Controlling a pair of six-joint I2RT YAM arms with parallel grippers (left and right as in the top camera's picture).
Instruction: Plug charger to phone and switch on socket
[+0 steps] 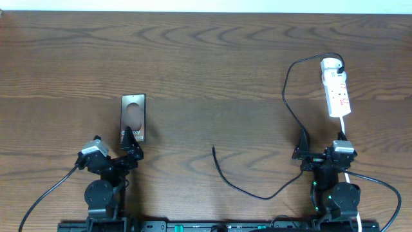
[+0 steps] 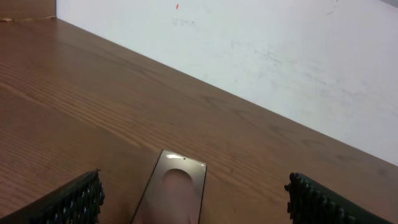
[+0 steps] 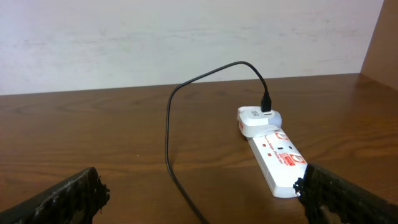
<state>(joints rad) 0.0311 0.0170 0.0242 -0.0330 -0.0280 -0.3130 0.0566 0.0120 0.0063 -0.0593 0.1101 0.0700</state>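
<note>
The silver-grey phone (image 1: pixel 133 117) lies flat left of centre, its round darker patch up; it also shows in the left wrist view (image 2: pixel 176 185). My left gripper (image 1: pixel 132 151) is open and empty just behind the phone's near end, fingers (image 2: pixel 196 205) wide apart. The white socket strip (image 1: pixel 337 87) lies at the far right, a white adapter plugged in at its far end. The black charger cable (image 1: pixel 288 103) runs from it down to a free tip (image 1: pixel 214 148) at centre. My right gripper (image 1: pixel 302 149) is open and empty near the strip (image 3: pixel 275 157) and cable (image 3: pixel 169 134).
The strip's white cord (image 1: pixel 344 132) runs toward the right arm base. A white wall (image 3: pixel 186 37) stands beyond the table's far edge. Bare wooden tabletop (image 1: pixel 206 58) lies between phone and strip.
</note>
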